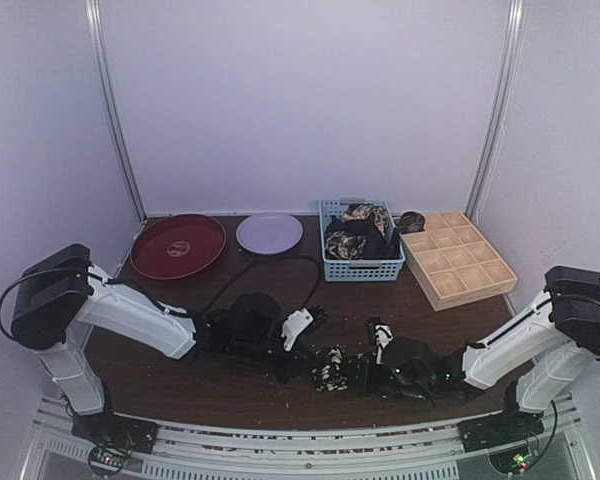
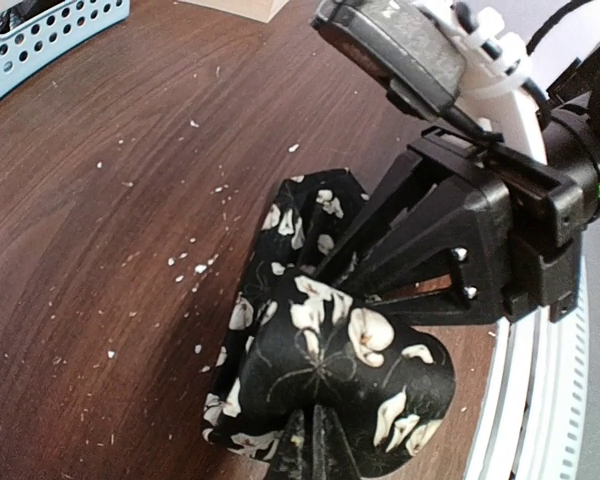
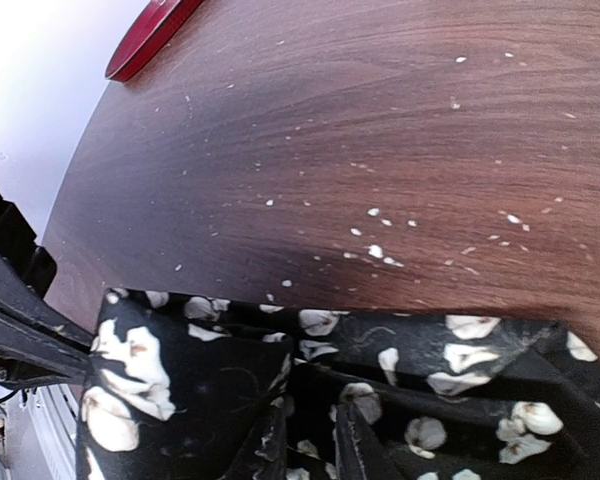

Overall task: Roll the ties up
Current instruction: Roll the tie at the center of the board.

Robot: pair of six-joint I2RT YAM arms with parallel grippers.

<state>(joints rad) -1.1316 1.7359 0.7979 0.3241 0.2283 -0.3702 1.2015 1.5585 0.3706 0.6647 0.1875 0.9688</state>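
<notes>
A black tie with cream floral print (image 1: pixel 330 370) lies bunched on the brown table near the front, between my two grippers. In the left wrist view the tie (image 2: pixel 330 350) is a rounded, partly rolled bundle. My left gripper (image 2: pixel 325 425) is shut on its near edge. My right gripper (image 2: pixel 450 270) reaches into the bundle from the right side. In the right wrist view the tie (image 3: pixel 430 370) spreads across the bottom, and my right gripper (image 3: pixel 315 440) is partly open over a fold of it. More ties (image 1: pixel 360 232) lie in the blue basket.
The blue mesh basket (image 1: pixel 362 268) stands at the back centre, the wooden gridded tray (image 1: pixel 458 258) to its right. A red plate (image 1: pixel 177 246) and a purple plate (image 1: pixel 269 233) sit at the back left. White crumbs (image 2: pixel 195 265) dot the table.
</notes>
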